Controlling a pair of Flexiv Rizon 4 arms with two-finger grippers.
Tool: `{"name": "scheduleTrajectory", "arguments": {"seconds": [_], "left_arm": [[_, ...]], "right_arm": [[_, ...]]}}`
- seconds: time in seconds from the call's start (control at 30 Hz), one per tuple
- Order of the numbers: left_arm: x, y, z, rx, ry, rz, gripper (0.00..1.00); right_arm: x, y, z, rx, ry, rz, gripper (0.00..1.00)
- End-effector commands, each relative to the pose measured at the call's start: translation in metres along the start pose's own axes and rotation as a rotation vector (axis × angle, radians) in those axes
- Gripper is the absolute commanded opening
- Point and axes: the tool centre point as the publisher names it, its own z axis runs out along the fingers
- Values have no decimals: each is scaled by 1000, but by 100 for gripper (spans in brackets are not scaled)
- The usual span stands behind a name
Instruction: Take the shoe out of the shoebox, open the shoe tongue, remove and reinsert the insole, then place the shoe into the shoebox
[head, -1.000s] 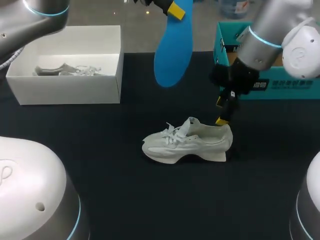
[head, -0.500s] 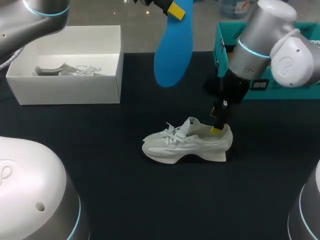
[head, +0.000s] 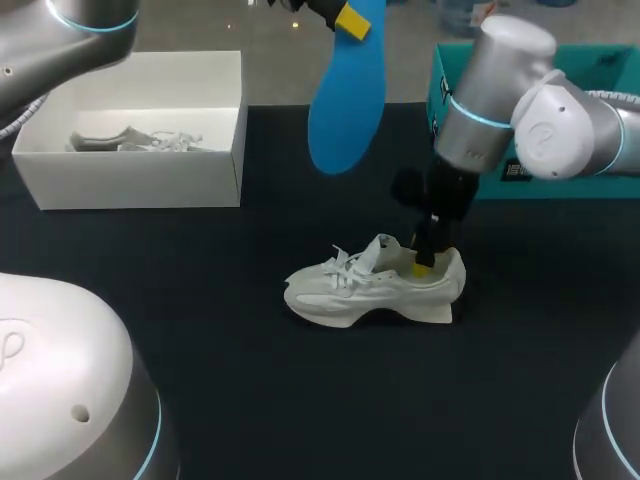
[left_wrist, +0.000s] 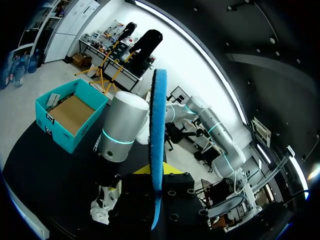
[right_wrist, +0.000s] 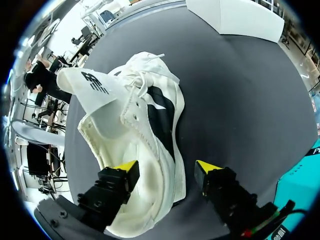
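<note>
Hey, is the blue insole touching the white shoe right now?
Apart. The head view shows the blue insole hanging from the left gripper, with bare table between it and the white shoe.

Left gripper (head: 350, 18) is raised high, clamped on insole (head: 345, 100). Right arm (head: 480, 90) is angled down, right gripper (right_wrist: 165, 170) spread wide, fingers pointed downward.

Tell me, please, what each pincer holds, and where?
Left pincer: the blue insole, by its upper end. Right pincer: nothing; open, astride the heel of the shoe.

Left claw (head: 350, 18) cropped by edge; insole (head: 345, 110) top cropped too
</note>
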Motion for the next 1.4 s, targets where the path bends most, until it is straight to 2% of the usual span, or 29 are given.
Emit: {"name": "scheduleTrajectory", "arguments": {"seconds": [0.03, 0.4, 0.7, 0.83, 0.9, 1.4], "left_arm": [[-1, -1, -1, -2, 3, 1, 0], [-1, -1, -1, -2, 3, 1, 0], [-1, -1, -1, -2, 3, 1, 0], [-1, -1, -1, -2, 3, 1, 0], [-1, -1, -1, -2, 3, 1, 0], [-1, -1, -1, -2, 3, 1, 0]], "right_arm": [[8, -9, 3, -22, -18, 12, 0], [24, -18, -16, -41, -80, 28, 0], [31, -21, -67, -15, -182, 13, 0], [29, -21, -80, -20, -186, -11, 0], [24, -20, -81, -40, -148, -37, 0], [24, -20, -81, -40, -148, -37, 0]]}}
